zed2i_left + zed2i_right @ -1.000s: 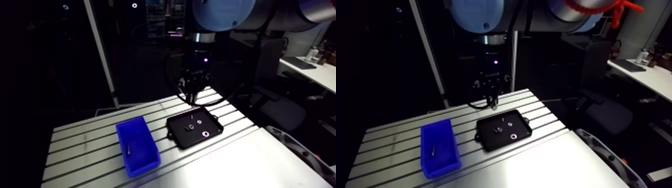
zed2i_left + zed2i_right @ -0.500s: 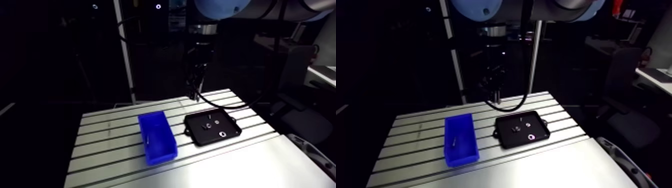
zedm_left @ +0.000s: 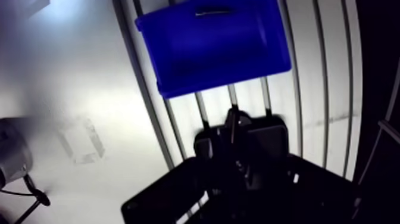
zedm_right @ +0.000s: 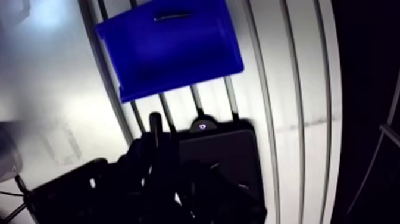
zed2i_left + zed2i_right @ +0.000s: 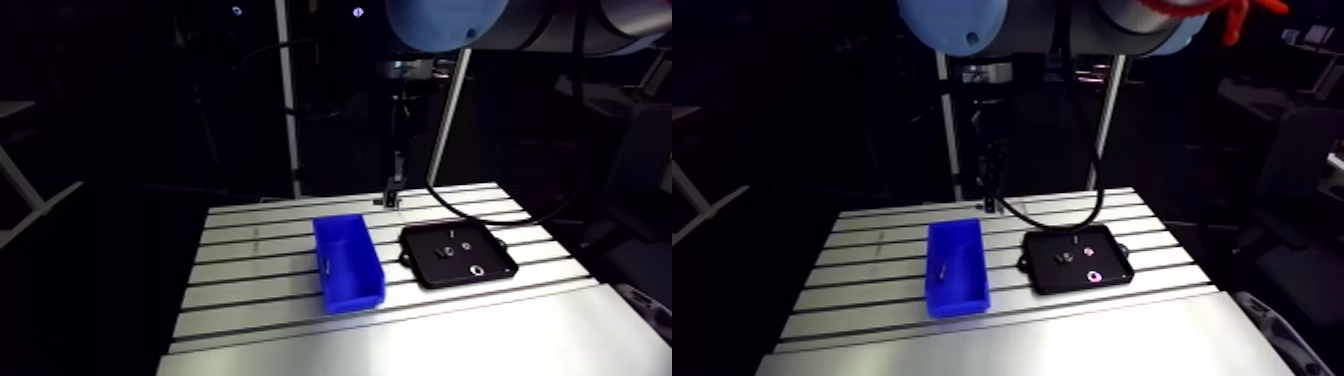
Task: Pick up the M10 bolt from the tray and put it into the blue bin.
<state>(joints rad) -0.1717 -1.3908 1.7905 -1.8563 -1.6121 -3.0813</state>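
The pincer [image 5: 393, 190] hangs high over the back of the tabletop [image 5: 250, 285], between the blue bin [image 5: 355, 297] and the black tray [image 5: 432, 272]. It is too dark in the wrist view for me to tell whether it is apart or together. A slim dark bolt [image 5: 326, 265] lies inside the bin, and only small bits remain in the tray. I'd judge the drop is still to come. If so, the next move is to go over the blue bin and let the bolt go.
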